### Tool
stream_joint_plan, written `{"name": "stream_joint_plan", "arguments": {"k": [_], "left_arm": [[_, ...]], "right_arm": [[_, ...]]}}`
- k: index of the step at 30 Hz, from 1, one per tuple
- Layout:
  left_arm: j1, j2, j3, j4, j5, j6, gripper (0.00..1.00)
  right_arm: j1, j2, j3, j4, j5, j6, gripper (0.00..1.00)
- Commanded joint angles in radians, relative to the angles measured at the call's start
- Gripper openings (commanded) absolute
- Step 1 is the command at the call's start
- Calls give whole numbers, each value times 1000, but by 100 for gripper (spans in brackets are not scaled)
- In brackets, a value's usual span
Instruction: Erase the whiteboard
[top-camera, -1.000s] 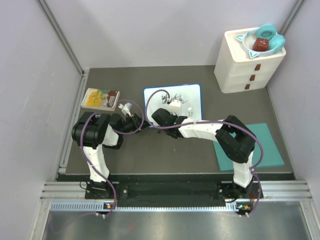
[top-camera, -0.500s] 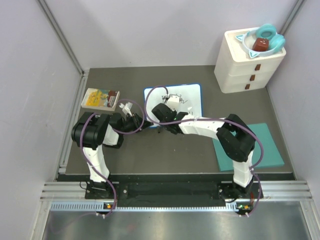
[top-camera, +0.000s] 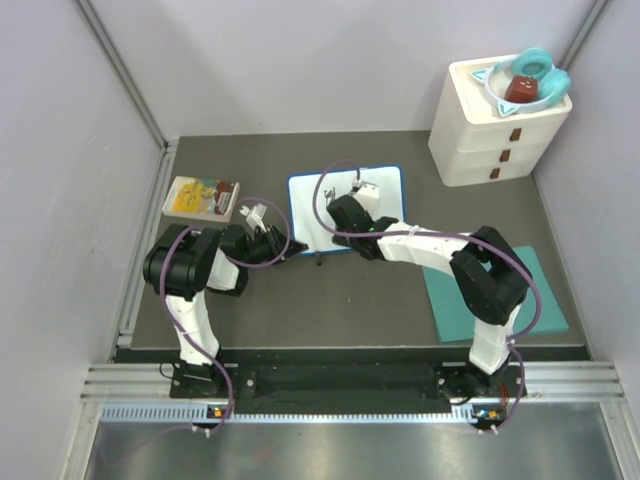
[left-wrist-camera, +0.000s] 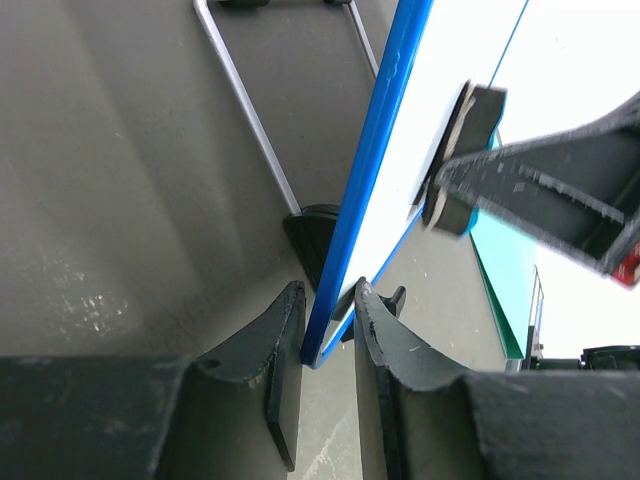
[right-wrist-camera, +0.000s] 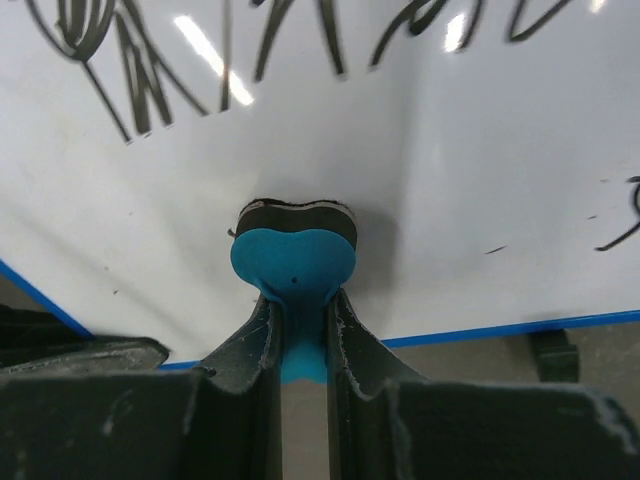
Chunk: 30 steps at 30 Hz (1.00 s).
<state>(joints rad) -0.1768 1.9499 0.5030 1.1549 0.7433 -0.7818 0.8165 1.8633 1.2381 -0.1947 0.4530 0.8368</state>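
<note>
Two grips held: left gripper (left-wrist-camera: 328, 300) pinched nearly shut on the whiteboard (top-camera: 308, 215) at its blue rim (left-wrist-camera: 370, 200), right gripper (right-wrist-camera: 297, 300) clamped on the eraser (right-wrist-camera: 293, 258), pad on the board. Whiteboard lay left of the drawer unit (top-camera: 497, 120). Risk, I judged: the eraser's push could slip the thin rim free. Versus a second earlier, the eraser sat nearer the drawers; scribbles (right-wrist-camera: 130, 60) remained.

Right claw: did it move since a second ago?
Yes. The right claw, pinching the eraser, slid across the whiteboard toward its far edge and a little to the right, nearer the white drawers.
</note>
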Motion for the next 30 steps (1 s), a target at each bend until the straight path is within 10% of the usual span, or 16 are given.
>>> {"name": "stream_joint_plan", "arguments": {"k": [1,30], "left_arm": [[-15,0,-11,-141,-44,53,6],[-32,-6,2,-190,-70,78,5]], "right_arm": [[-123,-9,-68,-11,98,16,0],[-17,43,43,-38,88,-9,0]]}}
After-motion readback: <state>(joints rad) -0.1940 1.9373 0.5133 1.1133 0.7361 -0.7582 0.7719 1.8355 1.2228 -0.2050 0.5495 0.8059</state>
